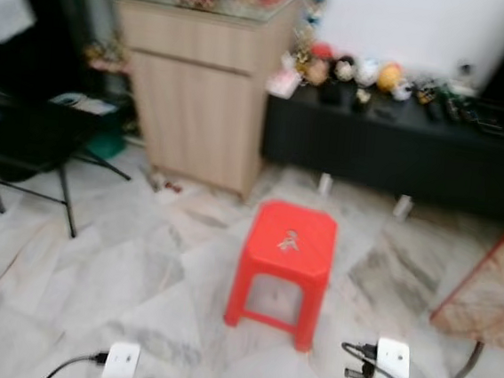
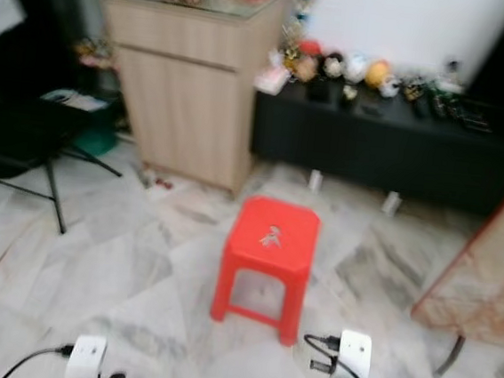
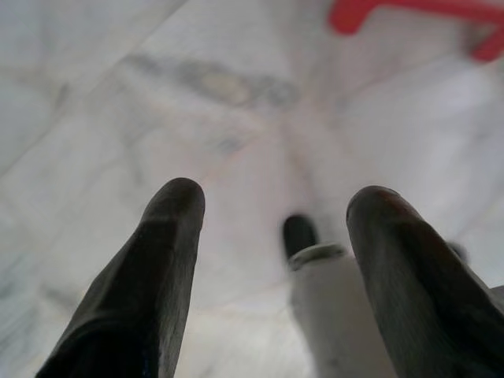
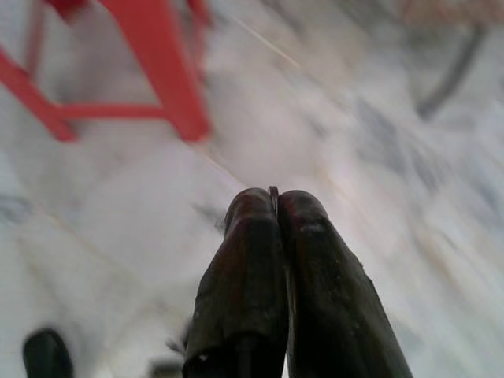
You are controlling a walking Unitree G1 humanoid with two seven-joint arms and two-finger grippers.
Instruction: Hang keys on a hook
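A small bunch of keys [image 1: 288,241] lies on the seat of a red plastic stool [image 1: 281,272] standing on the marble floor ahead of me; the picture is blurred. Both arms hang low, with the left wrist [image 1: 121,364] and right wrist [image 1: 391,372] at the bottom edge, short of the stool. My left gripper [image 3: 272,205] is open over bare floor, nothing between its fingers. My right gripper [image 4: 274,201] is shut, fingertips pressed together, with the stool's legs [image 4: 169,87] beyond it. A thin grey sliver shows between the tips; I cannot tell what it is.
A light wooden cabinet [image 1: 199,86] stands behind the stool on the left. A low black bench [image 1: 399,145] with several toys on it runs along the white wall. A black folding chair [image 1: 33,146] is at the left, a marble-topped table [image 1: 492,293] at the right.
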